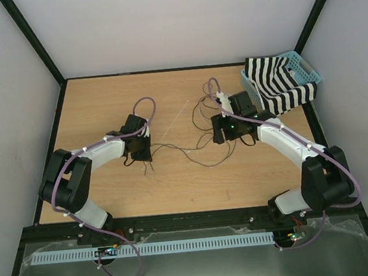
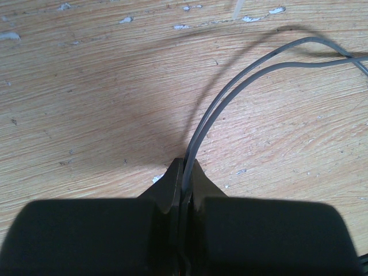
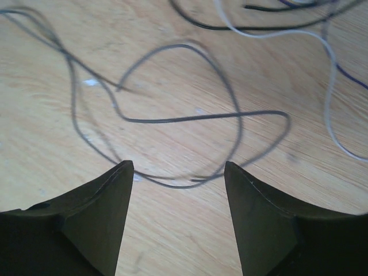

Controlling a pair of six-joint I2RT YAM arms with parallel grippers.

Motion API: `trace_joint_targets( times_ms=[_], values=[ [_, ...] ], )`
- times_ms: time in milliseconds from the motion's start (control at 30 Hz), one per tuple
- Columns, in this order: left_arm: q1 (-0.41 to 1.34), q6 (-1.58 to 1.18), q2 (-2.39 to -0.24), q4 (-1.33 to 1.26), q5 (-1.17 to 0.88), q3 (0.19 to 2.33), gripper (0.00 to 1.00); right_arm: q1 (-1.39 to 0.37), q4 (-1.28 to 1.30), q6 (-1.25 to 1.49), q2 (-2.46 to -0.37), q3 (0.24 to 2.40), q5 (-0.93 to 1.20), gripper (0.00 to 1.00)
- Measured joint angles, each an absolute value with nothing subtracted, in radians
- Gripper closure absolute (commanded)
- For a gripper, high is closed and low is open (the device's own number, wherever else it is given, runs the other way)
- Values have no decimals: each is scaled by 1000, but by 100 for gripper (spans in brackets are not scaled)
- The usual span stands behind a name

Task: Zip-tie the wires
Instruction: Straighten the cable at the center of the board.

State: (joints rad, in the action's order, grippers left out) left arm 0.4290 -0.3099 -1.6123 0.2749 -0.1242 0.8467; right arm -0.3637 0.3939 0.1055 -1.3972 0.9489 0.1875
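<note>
Left gripper from the overhead camera: sits low on the table, left of centre, with the wires running from it across to the right gripper. Shows the zip tie lying loose on the wood between the two arms, farther back, touching neither. Gives no clear read on either gripper's closure from up here.

From the left wrist: pinches two strands of the wires in the closed left gripper, the pair arching up and off to the right. Looks like a light, limp, springy load, likely to hold its curl and slide through a pad grip.

From the right wrist: finds the right gripper spread wide above tangled loops of the wires, touching none. Suggests gathering where several strands cross. Suggests taking the zip tie near one end: probably stiff enough to thread, but thin and hard to lift off flat wood.
</note>
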Motion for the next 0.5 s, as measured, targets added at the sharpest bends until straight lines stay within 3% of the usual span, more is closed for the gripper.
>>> trace_joint_targets(
  times_ms=[267, 500],
  values=[
    [429, -310, -1611, 273, -125, 845, 100, -521, 324, 166, -1449, 1028, 261, 21],
    [429, -310, -1603, 262, -124, 834, 100, -564, 252, 199, -1633, 1094, 270, 20]
  ],
)
